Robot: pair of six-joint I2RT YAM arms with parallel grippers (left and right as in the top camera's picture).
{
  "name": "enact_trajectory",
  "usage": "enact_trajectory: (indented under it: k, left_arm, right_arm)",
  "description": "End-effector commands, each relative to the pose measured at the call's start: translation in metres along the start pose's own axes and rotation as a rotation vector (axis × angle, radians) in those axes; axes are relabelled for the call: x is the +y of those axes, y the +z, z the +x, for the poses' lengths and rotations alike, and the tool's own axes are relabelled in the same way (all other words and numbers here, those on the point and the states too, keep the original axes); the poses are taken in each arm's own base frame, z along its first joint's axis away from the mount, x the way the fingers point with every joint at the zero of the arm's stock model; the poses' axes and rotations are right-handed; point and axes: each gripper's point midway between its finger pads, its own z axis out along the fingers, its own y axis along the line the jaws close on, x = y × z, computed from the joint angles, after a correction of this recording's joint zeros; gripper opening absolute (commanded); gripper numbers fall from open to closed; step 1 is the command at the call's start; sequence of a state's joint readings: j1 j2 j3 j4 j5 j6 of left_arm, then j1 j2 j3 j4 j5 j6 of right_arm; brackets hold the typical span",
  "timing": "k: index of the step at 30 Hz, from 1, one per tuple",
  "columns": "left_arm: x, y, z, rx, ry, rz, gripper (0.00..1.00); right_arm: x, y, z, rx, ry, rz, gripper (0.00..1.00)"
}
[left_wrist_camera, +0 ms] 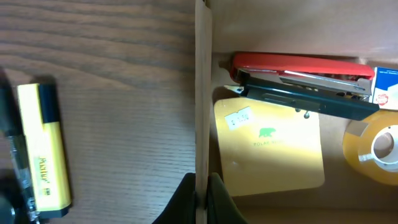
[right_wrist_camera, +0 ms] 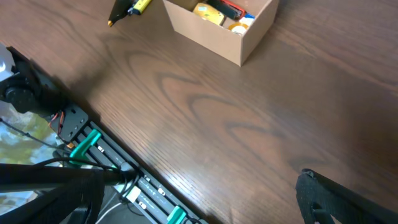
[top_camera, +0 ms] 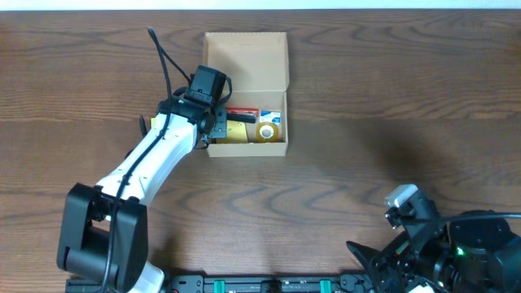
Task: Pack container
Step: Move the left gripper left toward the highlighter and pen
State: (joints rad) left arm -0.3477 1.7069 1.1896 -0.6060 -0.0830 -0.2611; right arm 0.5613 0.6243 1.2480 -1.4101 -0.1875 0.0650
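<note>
The container (top_camera: 248, 150), a tan cardboard box with its flap lid open at the back, sits at the table's upper middle. It holds a red and black stapler (left_wrist_camera: 298, 78), a yellow note pad (left_wrist_camera: 270, 146), a tape roll (left_wrist_camera: 376, 146) and a blue and white item (left_wrist_camera: 387, 84). My left gripper (top_camera: 210, 132) is shut on the container's left wall (left_wrist_camera: 202, 93), one finger inside and one outside. A yellow highlighter (left_wrist_camera: 43, 149) lies on the table just left of the box. My right gripper (top_camera: 370, 262) is open and empty at the front right, far from the box (right_wrist_camera: 217, 28).
The table's front edge with a black rail and green clips (right_wrist_camera: 124, 180) runs along the near side. The highlighter (right_wrist_camera: 130, 7) also shows in the right wrist view. The left arm (top_camera: 146, 163) stretches from the front left to the box.
</note>
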Motion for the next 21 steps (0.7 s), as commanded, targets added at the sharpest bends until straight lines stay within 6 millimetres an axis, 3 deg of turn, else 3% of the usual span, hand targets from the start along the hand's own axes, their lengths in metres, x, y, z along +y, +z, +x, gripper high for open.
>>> enact_trajectory:
  k: [1,7,8,9,12,16,21]
  left_arm:
    - [0.008,-0.007,-0.003,-0.021,0.003,-0.025,0.06]
    - [0.007,-0.007,-0.005,-0.032,0.005,-0.022,0.06]
    - [0.007,-0.007,-0.005,-0.032,0.005,-0.022,0.14]
    - [0.007,-0.007,-0.005,-0.033,0.004,-0.022,0.29]
    - [0.007,-0.007,-0.007,-0.040,0.002,-0.020,0.50]
    - [0.004,-0.016,-0.020,-0.077,-0.002,-0.010,0.49]
    - [0.009,-0.053,-0.046,-0.175,-0.020,-0.025,0.48]
  right_arm:
    - [0.001,0.000,0.000,0.001,0.008,-0.008,0.99]
    - [0.001,0.000,0.000,0.001,0.008,-0.008,0.99]
    - [0.001,0.000,0.000,0.001,0.008,-0.008,0.99]
    - [0.001,0.000,0.000,0.001,0.008,-0.008,0.99]
    - [0.001,0.000,0.000,0.001,0.008,-0.008,0.99]
    - [0.001,0.000,0.000,0.001,0.008,-0.008,0.99]
    - [0.001,0.000,0.000,0.001,0.008,-0.008,0.99]
